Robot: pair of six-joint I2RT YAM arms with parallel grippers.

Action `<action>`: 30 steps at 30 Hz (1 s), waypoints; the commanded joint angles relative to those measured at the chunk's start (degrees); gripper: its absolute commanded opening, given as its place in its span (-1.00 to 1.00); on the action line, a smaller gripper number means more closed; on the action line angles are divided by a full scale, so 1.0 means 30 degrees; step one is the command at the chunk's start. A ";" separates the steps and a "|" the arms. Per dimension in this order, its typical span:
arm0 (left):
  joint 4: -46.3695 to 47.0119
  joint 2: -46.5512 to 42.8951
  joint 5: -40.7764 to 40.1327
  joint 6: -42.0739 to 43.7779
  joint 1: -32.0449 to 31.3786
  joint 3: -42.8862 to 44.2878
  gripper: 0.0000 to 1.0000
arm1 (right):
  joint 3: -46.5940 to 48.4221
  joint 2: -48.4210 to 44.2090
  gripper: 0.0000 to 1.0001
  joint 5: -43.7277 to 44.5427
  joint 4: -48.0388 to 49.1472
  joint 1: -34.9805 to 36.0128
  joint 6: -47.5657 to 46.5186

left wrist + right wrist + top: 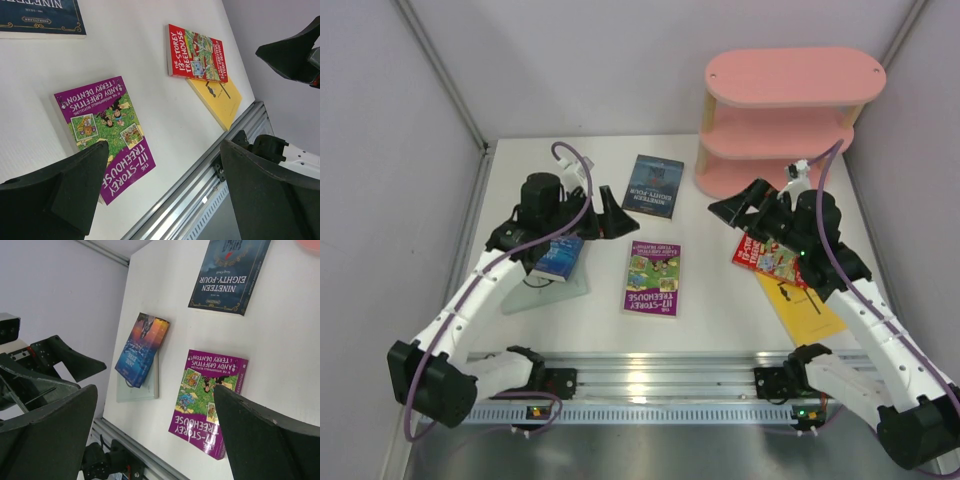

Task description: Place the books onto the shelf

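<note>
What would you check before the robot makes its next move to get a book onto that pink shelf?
1. Left end effector open and holding nothing: ok.
2. Right end effector open and holding nothing: ok.
3. Pink shelf upright, top board bare: ok.
4. Purple book flat, apart from the others: ok.
5. Yellow book free to lift: not ok, the red book overlaps it.
6. Lowest tier of the shelf free: cannot tell, mostly out of sight.
</note>
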 commanded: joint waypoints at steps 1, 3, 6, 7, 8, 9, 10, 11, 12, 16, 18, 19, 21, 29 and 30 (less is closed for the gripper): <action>0.0714 -0.0787 0.0327 0.0266 0.0002 -0.0139 0.96 | 0.0026 -0.0592 0.99 0.0612 0.0582 -0.0057 0.0081; 0.0684 -0.0817 0.0298 0.0324 0.0002 -0.0139 0.96 | 0.0142 -0.0680 0.99 0.0817 0.0494 -0.0057 0.0081; 0.0568 -0.0963 0.0180 0.0412 0.0002 -0.0168 0.96 | 0.0492 -0.0535 0.99 0.1169 0.0085 -0.0057 0.0051; 0.0538 -0.1051 0.0122 0.0470 0.0002 -0.0168 0.96 | 0.0581 -0.0476 1.00 0.1315 -0.0062 -0.0057 -0.0007; 0.0480 -0.1109 0.0093 0.0500 -0.0027 -0.0168 0.96 | 0.0611 -0.0476 0.99 0.1491 -0.0295 -0.0057 0.0022; 0.0421 -0.1110 0.0006 0.0616 0.0002 -0.0139 0.96 | 0.0699 -0.0447 0.99 0.1841 -0.0384 -0.0028 0.0051; 0.0102 -0.1110 -0.0314 0.0704 0.0002 -0.0110 0.96 | 0.0729 -0.0446 0.99 0.2076 -0.0501 -0.0028 0.0225; -0.0133 -0.1110 -0.0550 0.0821 0.0002 -0.0022 0.96 | 0.0758 -0.0417 0.99 0.2282 -0.0793 -0.0028 0.0343; -0.0368 -0.1081 -0.0755 0.1083 -0.0027 0.0066 0.96 | 0.0787 -0.0388 0.99 0.2748 -0.0940 -0.0028 0.0460; -0.1043 -0.1314 -0.1107 0.1350 0.0002 0.0096 0.96 | 0.0350 -0.0533 0.99 0.5003 -0.2081 -0.0057 0.2127; -0.1277 -0.1490 -0.2043 0.1350 0.0002 0.0008 0.94 | -0.0438 -0.0680 0.99 0.6116 -0.2114 -0.0057 0.3237; -0.1365 -0.1578 -0.2365 0.1408 -0.0027 -0.0108 0.94 | -0.0675 -0.0652 1.00 0.6296 -0.2056 -0.0057 0.3651; -0.1834 -0.1637 -0.2951 0.1553 0.0002 -0.0080 0.94 | -0.1579 -0.0477 0.99 0.6937 -0.1648 0.0002 0.4790; -0.2888 -0.1989 -0.2632 0.2052 0.0002 -0.0109 0.91 | -0.5362 -0.0739 0.92 1.1215 -0.0534 0.0090 0.8811; -0.3151 -0.2134 -0.2661 0.2169 0.0002 -0.0080 0.91 | -0.5800 -0.0797 0.92 1.2002 -0.0503 0.0090 0.8927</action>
